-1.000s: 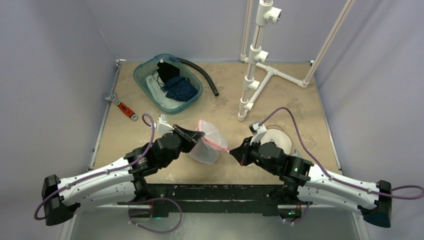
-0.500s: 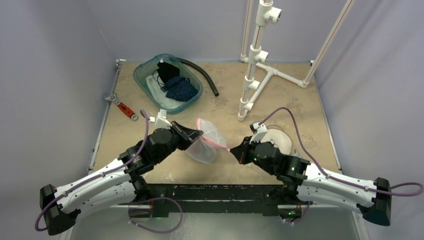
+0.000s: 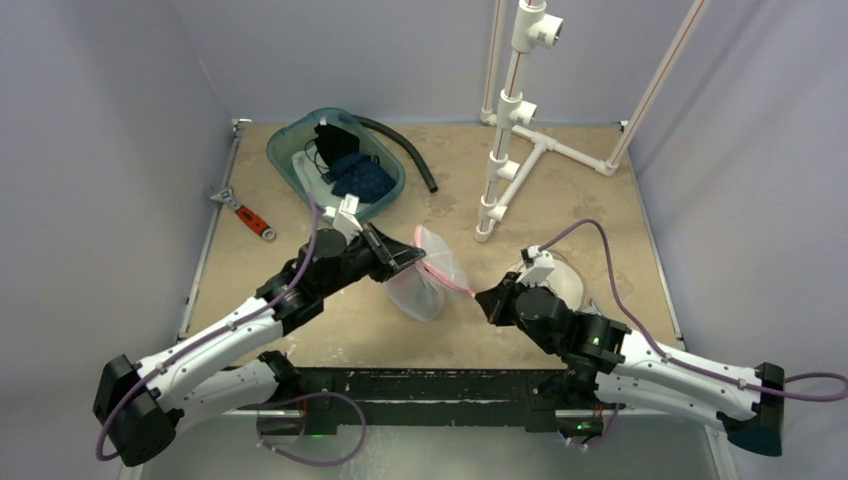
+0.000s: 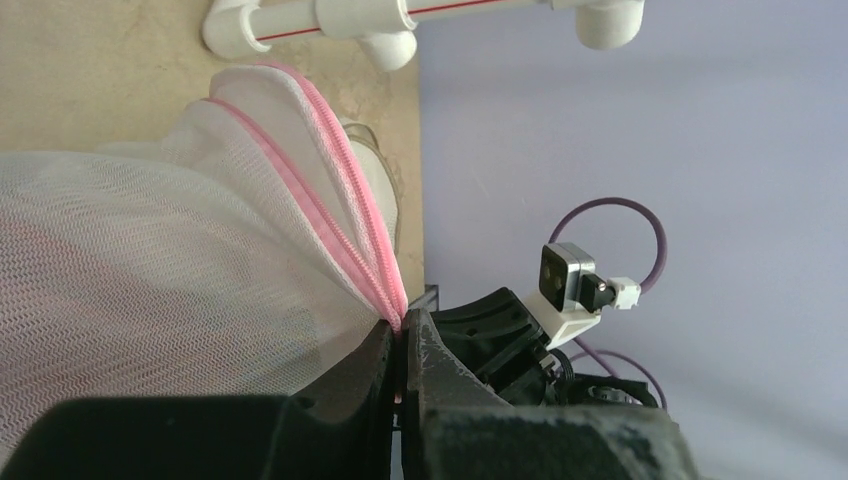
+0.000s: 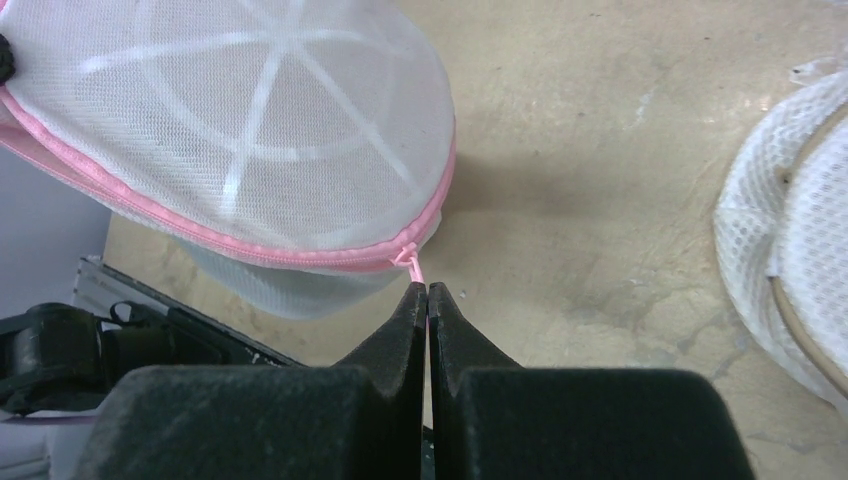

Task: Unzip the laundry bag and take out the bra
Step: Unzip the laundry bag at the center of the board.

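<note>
**Top view.** Bag [image 3: 425, 288], white mesh with a pink zipper [image 3: 447, 272], is strung between the two arms at mid-counter [image 3: 590, 190]. Left end effector [image 3: 407, 262] is clenched on the bag's left top edge. Right end effector [image 3: 484, 300] is clenched at the bag's right tip. The bag's body sags below the held line; cannot tell whether it touches the counter. A teal bin [image 3: 284, 142] sits far left with dark cloth [image 3: 352, 175] in it, and a black hose [image 3: 408, 152] curves just beside its right rim. A wrench [image 3: 246, 213] lies at the left edge. A white pipe rack [image 3: 512, 120] stands at the far right. A white mesh item [image 3: 568, 272] lies just behind the right arm.

**Left wrist.** End effector [image 4: 402, 345] has its fingers pressed together on the bag [image 4: 150, 290], pinching where the pink zipper [image 4: 335, 215] runs into the tips. The mesh bulges left of the grip. Contents are not legible through it. The pipe rack [image 4: 400, 15] crosses the top of the view.

**Right wrist.** End effector [image 5: 428, 295] has its fingers closed tight on the pink pull [image 5: 410, 262], which comes off the zipper [image 5: 200, 240] at the bag's near corner. The zipper looks closed along the run in view. The bag [image 5: 240, 120] shows white ribs under the mesh and casts a shadow on the counter [image 5: 620, 150]. The white mesh item [image 5: 790, 240] lies at the right, well apart from the bag.
</note>
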You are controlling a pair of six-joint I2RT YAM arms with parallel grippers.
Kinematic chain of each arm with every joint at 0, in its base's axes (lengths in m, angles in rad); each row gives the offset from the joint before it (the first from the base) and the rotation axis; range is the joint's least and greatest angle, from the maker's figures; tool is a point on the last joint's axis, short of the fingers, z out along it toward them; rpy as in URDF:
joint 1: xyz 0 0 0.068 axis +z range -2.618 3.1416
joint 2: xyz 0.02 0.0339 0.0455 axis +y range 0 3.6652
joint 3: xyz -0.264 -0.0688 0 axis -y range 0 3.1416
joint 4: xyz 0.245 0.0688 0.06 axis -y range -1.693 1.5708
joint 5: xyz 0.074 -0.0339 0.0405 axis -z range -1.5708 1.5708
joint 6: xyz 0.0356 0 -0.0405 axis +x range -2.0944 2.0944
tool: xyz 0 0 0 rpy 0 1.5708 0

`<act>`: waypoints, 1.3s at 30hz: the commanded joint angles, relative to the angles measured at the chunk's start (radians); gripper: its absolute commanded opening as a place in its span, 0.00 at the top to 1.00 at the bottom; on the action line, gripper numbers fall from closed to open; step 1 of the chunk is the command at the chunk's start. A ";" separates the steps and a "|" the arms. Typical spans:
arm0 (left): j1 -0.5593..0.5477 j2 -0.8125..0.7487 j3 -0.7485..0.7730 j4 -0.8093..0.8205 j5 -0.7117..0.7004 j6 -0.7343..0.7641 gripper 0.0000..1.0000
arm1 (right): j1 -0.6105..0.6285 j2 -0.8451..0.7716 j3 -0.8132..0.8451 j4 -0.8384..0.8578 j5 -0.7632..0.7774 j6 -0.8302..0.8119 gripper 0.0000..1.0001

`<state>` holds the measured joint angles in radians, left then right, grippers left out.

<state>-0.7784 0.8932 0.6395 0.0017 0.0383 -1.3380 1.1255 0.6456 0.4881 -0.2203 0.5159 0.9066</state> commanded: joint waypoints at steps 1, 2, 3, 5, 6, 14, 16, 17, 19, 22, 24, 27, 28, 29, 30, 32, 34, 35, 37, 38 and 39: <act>0.028 0.090 0.083 0.239 0.207 0.072 1.00 | 0.000 -0.048 0.033 -0.107 0.091 0.057 1.00; 0.037 0.113 0.082 0.274 0.238 0.079 1.00 | 0.000 -0.054 0.034 -0.114 0.095 0.064 1.00; 0.046 0.132 0.081 0.303 0.269 0.087 1.00 | -0.001 -0.057 0.036 -0.123 0.100 0.074 1.00; 0.067 0.161 0.074 0.352 0.318 0.101 1.00 | 0.000 -0.058 0.041 -0.146 0.113 0.096 1.00; 0.077 0.171 0.067 0.366 0.336 0.108 1.00 | -0.001 -0.057 0.044 -0.150 0.118 0.100 1.00; 0.151 0.258 -0.056 0.596 0.522 0.154 1.00 | 0.000 -0.075 0.029 -0.127 0.122 0.097 1.00; 0.152 0.311 -0.072 0.679 0.584 0.155 1.00 | 0.000 -0.075 0.016 -0.103 0.111 0.083 1.00; 0.153 0.335 -0.073 0.701 0.606 0.158 1.00 | 0.000 -0.073 0.011 -0.092 0.106 0.077 1.00; 0.153 0.369 -0.073 0.711 0.620 0.168 0.95 | -0.001 -0.067 0.002 -0.071 0.091 0.065 1.00; 0.155 0.376 -0.086 0.677 0.586 0.168 0.59 | 0.000 -0.056 -0.005 -0.048 0.072 0.050 1.00; 0.154 0.351 -0.098 0.620 0.545 0.172 0.46 | 0.001 -0.054 -0.010 -0.038 0.062 0.043 1.00; 0.154 0.262 -0.101 0.466 0.459 0.208 0.33 | 0.000 -0.051 -0.017 -0.021 0.047 0.031 1.00; 0.154 0.226 -0.102 0.393 0.427 0.217 0.31 | 0.000 -0.050 -0.019 -0.012 0.040 0.028 1.00; 0.154 0.189 -0.102 0.341 0.390 0.221 0.29 | 0.000 -0.048 -0.021 -0.005 0.032 0.021 1.00; 0.153 0.148 -0.100 0.282 0.343 0.220 0.27 | -0.001 -0.043 -0.021 0.002 0.027 0.015 1.00; 0.153 0.071 -0.087 0.163 0.290 0.217 0.25 | 0.000 -0.035 -0.025 0.022 0.013 0.002 1.00; 0.153 -0.001 -0.049 -0.008 0.234 0.218 0.25 | -0.001 -0.023 -0.023 0.039 0.001 -0.011 1.00; 0.153 -0.034 -0.015 -0.121 0.196 0.224 0.25 | 0.000 -0.016 -0.023 0.047 -0.004 -0.018 1.00; 0.152 -0.089 0.060 -0.335 0.108 0.228 0.25 | 0.000 -0.006 -0.022 0.061 -0.014 -0.030 1.00; 0.151 -0.110 0.097 -0.424 0.064 0.222 0.25 | 0.000 -0.001 -0.022 0.072 -0.019 -0.036 1.00; 0.152 -0.126 0.131 -0.493 0.033 0.210 0.25 | 0.001 0.005 -0.023 0.082 -0.024 -0.043 1.00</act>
<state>-0.6285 0.8394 0.6220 -0.0830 0.2687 -1.1393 1.1255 0.6350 0.4706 -0.2070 0.5110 0.9085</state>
